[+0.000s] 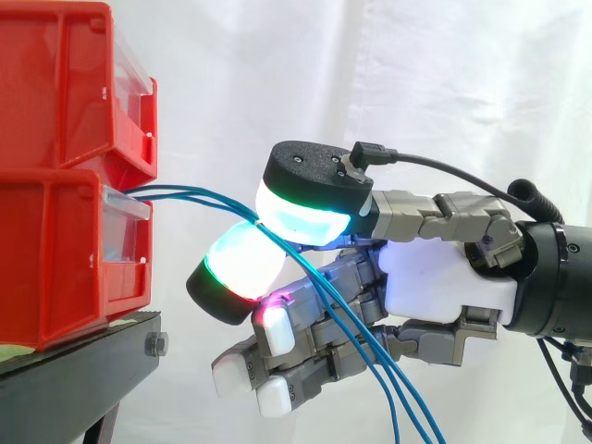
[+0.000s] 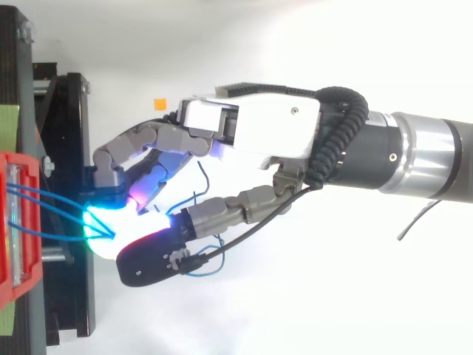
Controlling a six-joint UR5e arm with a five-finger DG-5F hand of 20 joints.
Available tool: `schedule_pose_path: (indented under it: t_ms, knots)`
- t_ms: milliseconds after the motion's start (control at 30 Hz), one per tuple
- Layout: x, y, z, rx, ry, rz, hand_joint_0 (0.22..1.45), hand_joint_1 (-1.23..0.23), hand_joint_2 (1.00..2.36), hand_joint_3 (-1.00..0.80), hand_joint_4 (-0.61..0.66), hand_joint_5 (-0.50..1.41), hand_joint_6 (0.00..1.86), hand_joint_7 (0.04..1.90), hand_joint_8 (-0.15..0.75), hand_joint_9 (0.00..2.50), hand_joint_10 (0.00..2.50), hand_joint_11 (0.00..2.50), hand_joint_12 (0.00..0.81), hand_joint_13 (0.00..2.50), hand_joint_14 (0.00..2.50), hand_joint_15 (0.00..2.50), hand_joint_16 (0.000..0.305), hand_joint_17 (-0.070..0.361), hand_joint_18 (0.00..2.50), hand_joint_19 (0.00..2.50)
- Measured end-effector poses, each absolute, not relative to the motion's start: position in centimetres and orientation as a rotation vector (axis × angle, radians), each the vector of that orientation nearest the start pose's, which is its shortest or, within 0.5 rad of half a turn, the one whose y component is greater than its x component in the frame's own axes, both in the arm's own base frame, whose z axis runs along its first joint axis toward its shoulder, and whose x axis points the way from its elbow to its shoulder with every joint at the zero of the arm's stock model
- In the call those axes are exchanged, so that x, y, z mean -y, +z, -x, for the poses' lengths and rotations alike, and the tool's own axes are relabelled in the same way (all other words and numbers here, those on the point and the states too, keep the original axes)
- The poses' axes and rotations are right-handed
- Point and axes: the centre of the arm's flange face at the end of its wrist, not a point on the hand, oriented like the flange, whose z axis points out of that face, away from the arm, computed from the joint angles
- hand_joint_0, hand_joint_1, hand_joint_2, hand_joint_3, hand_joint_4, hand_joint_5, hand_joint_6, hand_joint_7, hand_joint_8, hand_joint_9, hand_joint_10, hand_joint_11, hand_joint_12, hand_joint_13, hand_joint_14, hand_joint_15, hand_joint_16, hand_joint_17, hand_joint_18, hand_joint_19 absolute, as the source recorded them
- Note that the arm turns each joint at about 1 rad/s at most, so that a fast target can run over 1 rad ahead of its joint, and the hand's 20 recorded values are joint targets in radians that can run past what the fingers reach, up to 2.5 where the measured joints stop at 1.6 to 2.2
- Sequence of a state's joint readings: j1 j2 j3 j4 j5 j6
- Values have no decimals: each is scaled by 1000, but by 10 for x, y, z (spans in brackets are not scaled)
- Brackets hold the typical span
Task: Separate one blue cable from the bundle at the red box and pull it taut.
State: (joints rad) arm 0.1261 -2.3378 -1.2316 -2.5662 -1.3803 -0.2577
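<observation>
Beside red bins (image 1: 65,185), hand (image 1: 444,277) pinches blue cables (image 1: 185,192) (several).

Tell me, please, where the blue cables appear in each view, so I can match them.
Side view: blue cables run from the lower red bin at left to the hand's glowing pads at centre, then trail to the bottom edge.
Top view: they cross from that bin at the left edge to the pads, lower left.
Shared landmark: the pads pinching them.

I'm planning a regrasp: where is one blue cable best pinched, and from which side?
On the open span between the red bin and the hand, likely from the side view's right: there the blue cables fan apart, nearly level.
</observation>
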Motion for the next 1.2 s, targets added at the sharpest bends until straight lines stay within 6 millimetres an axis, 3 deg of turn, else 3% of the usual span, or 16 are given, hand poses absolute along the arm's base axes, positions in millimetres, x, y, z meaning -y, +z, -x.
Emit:
schedule_pose_path:
  t_ms: [300, 633, 900, 1200]
  knots:
    - [55, 222, -776, -1152, 1041, -977, 624, -761, 1024, -99, 76, -183, 846, 1115, 329, 942, 22, 837, 406, 735, 18, 433, 49, 111, 710, 493]
    - [55, 221, -776, -1151, 1046, -982, 679, -830, 1020, -223, -41, -181, 888, 1248, 332, 1009, 24, 925, 405, 771, 17, 439, 49, 111, 766, 496]
    - [55, 221, -776, -1148, 1053, -990, 681, -790, 1021, -228, -71, -177, 888, 1285, 339, 1029, 25, 923, 405, 785, 17, 441, 50, 111, 784, 510]
    - [55, 222, -776, -1143, 1060, -994, 703, -759, 1015, -306, -72, -185, 884, 1267, 343, 1074, 25, 1088, 406, 853, 18, 470, 48, 108, 817, 504]
